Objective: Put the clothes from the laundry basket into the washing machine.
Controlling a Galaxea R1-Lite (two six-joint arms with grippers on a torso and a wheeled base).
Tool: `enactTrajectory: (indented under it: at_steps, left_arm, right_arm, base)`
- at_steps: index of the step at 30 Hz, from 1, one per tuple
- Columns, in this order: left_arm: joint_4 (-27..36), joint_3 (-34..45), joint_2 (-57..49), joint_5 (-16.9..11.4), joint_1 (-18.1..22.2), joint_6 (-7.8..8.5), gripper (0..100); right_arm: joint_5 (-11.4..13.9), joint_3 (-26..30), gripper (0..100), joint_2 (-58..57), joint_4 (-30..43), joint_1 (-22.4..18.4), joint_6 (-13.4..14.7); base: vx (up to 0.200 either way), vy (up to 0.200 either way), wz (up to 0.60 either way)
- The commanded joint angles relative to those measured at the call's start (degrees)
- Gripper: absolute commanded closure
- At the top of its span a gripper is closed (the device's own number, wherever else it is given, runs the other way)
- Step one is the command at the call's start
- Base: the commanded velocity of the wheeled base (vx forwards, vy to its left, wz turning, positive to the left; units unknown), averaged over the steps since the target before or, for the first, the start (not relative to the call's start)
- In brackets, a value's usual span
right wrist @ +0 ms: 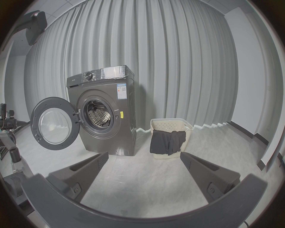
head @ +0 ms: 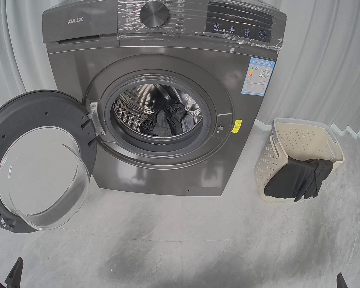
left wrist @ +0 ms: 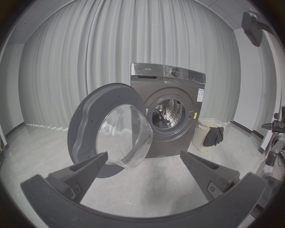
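floor (head: 204, 241) | washing machine (head: 158, 102) | laundry basket (head: 277, 160) beside it

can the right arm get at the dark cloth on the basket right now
Probably yes: the right tool is open, and only bare floor lies between it and the dark cloth draped over the basket.

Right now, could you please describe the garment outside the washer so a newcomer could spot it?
Find the grey washing machine; beside it stands a cream basket. The black garment drapes over its front rim, unlike the clothes in the drum.
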Motion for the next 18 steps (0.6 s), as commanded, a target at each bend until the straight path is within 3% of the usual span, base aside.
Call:
enactTrajectory:
  at_steps: [1,18]
  left_arm:
    - [0.0,0.7,-0.6,0.0,0.0,-0.06,0]
    - [0.0,0.7,-0.6,0.0,0.0,-0.06,0]
  right_arm:
    - [0.0,0.8,0,-0.7,0.0,0.0,0.0]
    - [0.0,0.8,0,-0.7,0.0,0.0,0.0]
  base:
    - [0.000,-0.200,0.00]
    - [0.000,-0.200,0.00]
